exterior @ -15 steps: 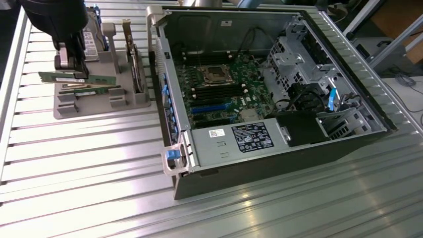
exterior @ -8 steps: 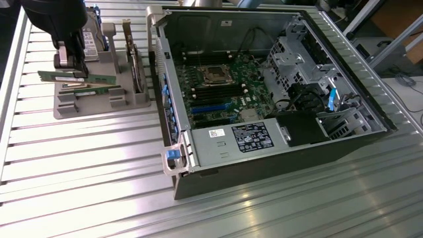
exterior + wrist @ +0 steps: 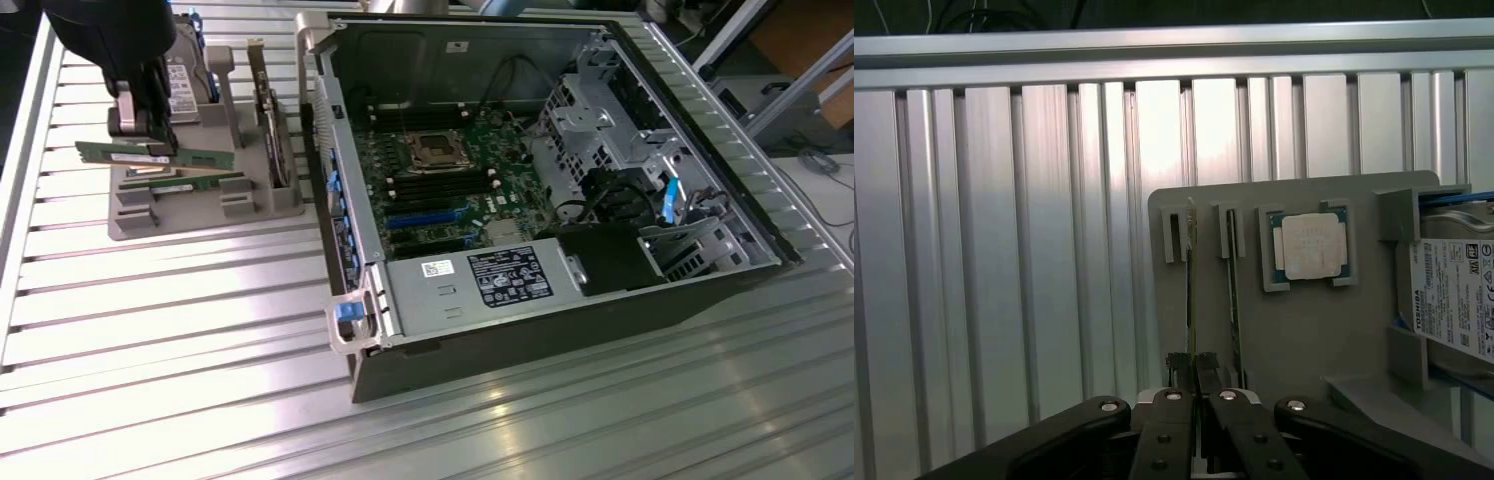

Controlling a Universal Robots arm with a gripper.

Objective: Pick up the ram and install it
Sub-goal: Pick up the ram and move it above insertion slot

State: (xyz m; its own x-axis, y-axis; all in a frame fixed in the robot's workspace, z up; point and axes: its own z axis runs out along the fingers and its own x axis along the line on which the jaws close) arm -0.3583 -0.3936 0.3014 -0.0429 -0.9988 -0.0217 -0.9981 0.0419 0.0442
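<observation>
We see the gripper (image 3: 1192,366) clenched on the ram (image 3: 1192,285), edge-on at its holder (image 3: 1304,330) slot; we judge the thin pinch could let it twist, jamming on slot walls or knocking the second stick (image 3: 1232,300) alongside.

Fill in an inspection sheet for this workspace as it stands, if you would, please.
Surface: ribbed aluminium table.
Job's things: ram held at the grey holder; second memory stick seated beside it; open computer case with motherboard.
Clutter: processor chip, hard drive and expansion card in the holder.
Grippers: gripper shut on the ram.
Cables: black leads inside the case.
Surroundings: metal frame struts at the exterior view's right.
</observation>
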